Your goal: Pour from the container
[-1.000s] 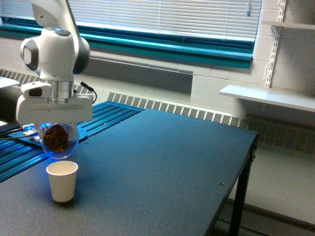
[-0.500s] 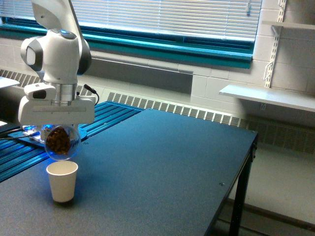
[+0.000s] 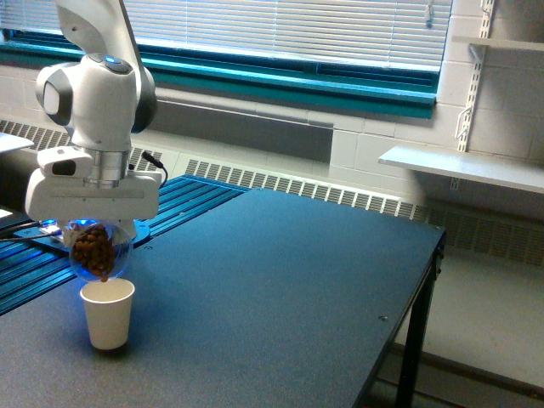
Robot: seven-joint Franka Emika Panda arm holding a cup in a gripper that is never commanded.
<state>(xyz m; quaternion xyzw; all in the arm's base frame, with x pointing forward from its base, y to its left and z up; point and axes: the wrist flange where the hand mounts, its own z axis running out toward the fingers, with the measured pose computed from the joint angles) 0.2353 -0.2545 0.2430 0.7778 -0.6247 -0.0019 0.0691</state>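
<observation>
The white robot hand [image 3: 95, 223] is clamped around the clear, round-bellied glass jar [image 3: 99, 252]; the fingers themselves are hidden behind the flat white hand body, so how wide they sit cannot be told, only that the jar hangs from them. Jar carries a load of brown, nut-like pieces [image 3: 93, 251], bunched toward its lower edge. Jar hangs tipped, directly above the white paper cup [image 3: 108, 314], its lowest part just over the cup rim, touching or barely apart; cannot tell which.

Cup stands upright on the dark grey bench [image 3: 280, 289], near the edge at the exterior view's left. Blue slatted rack [image 3: 183, 197] behind it, window blinds [image 3: 289, 30] beyond.

Judgement: pour appears at its start, brown pieces at the lip. Risks from here:
- The cup is narrower than the jar, so a clumped load released all at once could spill over the rim onto the bench.
- Light paper cup could tip if the jar knocks its rim.
- Too fast a tilt scatters pieces.
</observation>
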